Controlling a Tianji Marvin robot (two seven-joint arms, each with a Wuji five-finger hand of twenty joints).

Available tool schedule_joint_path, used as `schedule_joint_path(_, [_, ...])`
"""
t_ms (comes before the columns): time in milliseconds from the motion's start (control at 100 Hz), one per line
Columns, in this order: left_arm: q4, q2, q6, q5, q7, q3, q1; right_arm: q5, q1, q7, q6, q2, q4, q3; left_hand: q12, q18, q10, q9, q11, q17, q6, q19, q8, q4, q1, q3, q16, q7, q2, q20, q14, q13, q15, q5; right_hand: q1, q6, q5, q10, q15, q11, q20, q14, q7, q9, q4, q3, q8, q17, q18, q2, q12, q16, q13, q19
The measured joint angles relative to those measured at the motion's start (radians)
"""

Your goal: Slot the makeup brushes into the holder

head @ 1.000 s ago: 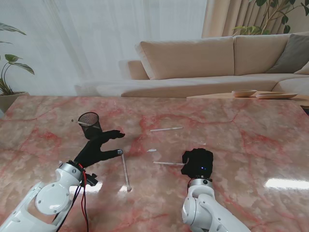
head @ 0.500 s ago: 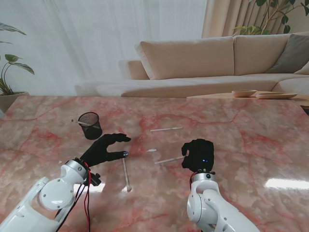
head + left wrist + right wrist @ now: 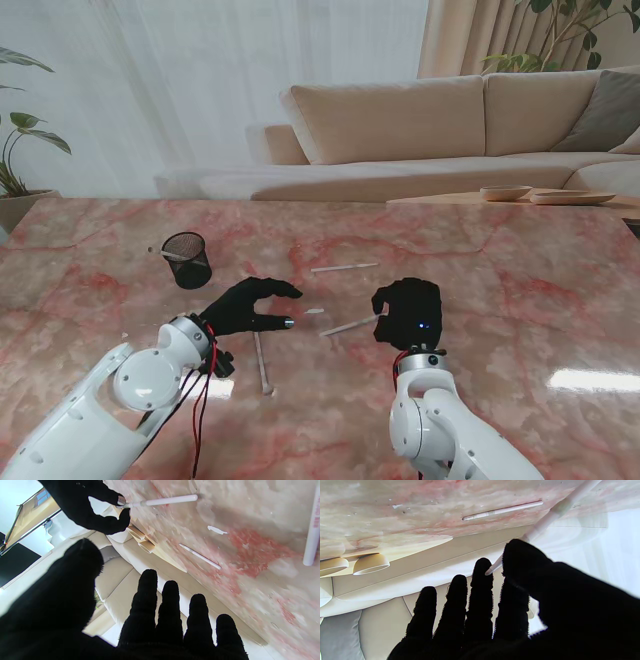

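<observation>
The black mesh holder (image 3: 187, 260) stands at the far left of the table, with a pale stick across its rim. My left hand (image 3: 250, 305) hovers open to the right of it, fingers apart (image 3: 170, 610), holding nothing. A white brush (image 3: 261, 362) lies on the table just nearer to me than that hand, and shows in the left wrist view as well (image 3: 312, 530). My right hand (image 3: 410, 312) is shut on a second white brush (image 3: 350, 326), pinched between thumb and fingers (image 3: 545, 520) and slanting down to the table. A third brush (image 3: 344, 267) lies farther off.
A small white scrap (image 3: 314, 311) lies between the hands. The marble table (image 3: 520, 290) ends at a beige sofa (image 3: 400, 120). Bowls (image 3: 505, 192) sit on a side table at the far right. A plant (image 3: 20, 150) stands at the left.
My left hand moved right, away from the holder, toward the table's middle. My right hand lifted one end of the brush, swinging it to a slant.
</observation>
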Motion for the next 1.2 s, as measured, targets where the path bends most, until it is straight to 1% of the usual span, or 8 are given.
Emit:
schedule_joint_path(140, [0.032,0.000,0.013,0.004,-0.001,0.052,-0.048,-0.017,-0.004,0.001,-0.010,0.005,-0.015,0.000,0.004,0.001,0.000,0.022,0.010,0.000,0.000,0.037,0.000,-0.027,-0.001,0.111,0.002,0.000,-0.065,0.000,0.003,0.016,0.010,0.036,0.000,0.000,0.000,0.000,0.000,-0.001,0.000,0.000,0.001,0.000,0.000,0.000,0.000,0.000,0.000,0.000,0.006,0.000,0.000,0.000])
schedule_joint_path(220, [0.051,-0.001,0.019,0.014,-0.003,0.083,-0.078,-0.026,-0.007,0.001,-0.016,0.007,-0.024,0.000,0.004,0.002,0.002,0.036,0.011,0.000,0.000,0.062,-0.005,-0.029,-0.016,0.192,0.003,-0.014,-0.115,-0.005,0.003,0.038,0.016,0.051,0.000,0.000,0.000,0.000,0.000,-0.009,0.000,0.000,0.001,0.001,0.000,0.000,0.000,0.000,0.000,0.000,0.006,0.000,0.000,0.000])
schedule_joint_path(240, [0.055,-0.001,0.021,0.016,-0.004,0.088,-0.085,-0.028,-0.007,0.001,-0.017,0.008,-0.026,0.000,0.004,0.003,0.004,0.053,0.011,0.000,0.000,0.072,-0.014,-0.040,-0.022,0.203,0.003,-0.014,-0.127,-0.008,0.004,0.039,0.022,0.056,0.000,0.000,0.000,0.000,0.000,-0.009,0.000,0.000,0.001,0.001,0.000,0.000,0.000,0.000,0.000,0.000,0.006,0.000,0.000,0.000])
schedule_joint_path(310, [0.070,-0.002,0.030,0.020,-0.006,0.113,-0.111,-0.035,-0.008,0.004,-0.022,0.010,-0.035,0.000,0.007,0.007,0.011,0.084,0.019,0.002,0.000,0.098,-0.014,-0.040,-0.023,0.243,0.007,-0.032,-0.146,-0.011,0.004,0.063,0.024,0.075,0.000,0.000,0.000,0.000,0.000,-0.009,0.000,0.000,0.001,0.001,0.000,0.000,0.000,0.000,0.000,0.000,0.006,0.000,0.000,0.000])
schedule_joint_path(520, [0.129,-0.013,0.065,0.012,-0.002,0.203,-0.201,-0.050,-0.013,0.026,-0.031,0.016,-0.076,-0.001,0.015,0.009,0.013,0.113,0.024,0.009,0.000,0.150,-0.038,-0.040,-0.024,0.255,0.013,-0.064,-0.156,-0.023,0.006,0.090,0.046,0.119,0.000,0.000,0.010,0.000,0.000,-0.012,0.000,0.000,0.001,0.012,0.000,0.000,-0.002,0.001,0.000,0.000,0.018,0.000,0.000,0.000])
schedule_joint_path(760, [0.185,-0.027,0.072,-0.035,-0.025,0.287,-0.286,-0.061,-0.013,0.035,-0.034,0.018,-0.097,-0.007,0.015,0.010,0.013,0.136,0.030,0.009,0.000,0.160,-0.038,-0.040,-0.024,0.255,0.013,-0.064,-0.156,-0.031,0.006,0.090,0.046,0.119,0.000,0.000,0.011,0.000,0.000,-0.012,0.000,0.000,0.001,0.012,0.000,0.000,-0.002,0.001,0.000,0.000,0.019,0.000,0.000,0.000])
schedule_joint_path(950, [0.213,-0.036,0.071,-0.059,-0.046,0.322,-0.318,-0.071,-0.016,0.043,-0.040,0.021,-0.117,-0.007,0.015,0.011,0.012,0.150,0.036,0.009,-0.003,0.173,-0.038,-0.040,-0.024,0.265,0.015,-0.040,-0.156,-0.032,0.006,0.099,0.057,0.119,0.000,0.000,0.011,0.000,0.000,-0.012,0.000,0.000,0.001,0.012,0.000,0.000,-0.002,0.001,0.000,0.000,0.019,0.000,0.000,0.000])
schedule_joint_path(1200, [0.239,-0.045,0.064,-0.067,-0.044,0.339,-0.333,-0.075,-0.018,0.049,-0.047,0.023,-0.136,-0.010,0.019,0.017,-0.002,0.230,0.048,0.010,-0.047,0.210,-0.023,-0.040,-0.023,0.293,0.026,-0.009,-0.166,-0.032,0.007,0.157,0.083,0.185,0.000,0.000,0.012,0.000,0.000,-0.012,0.000,0.000,0.001,0.014,0.000,0.001,-0.002,0.001,0.000,0.000,0.023,0.000,0.000,0.000])
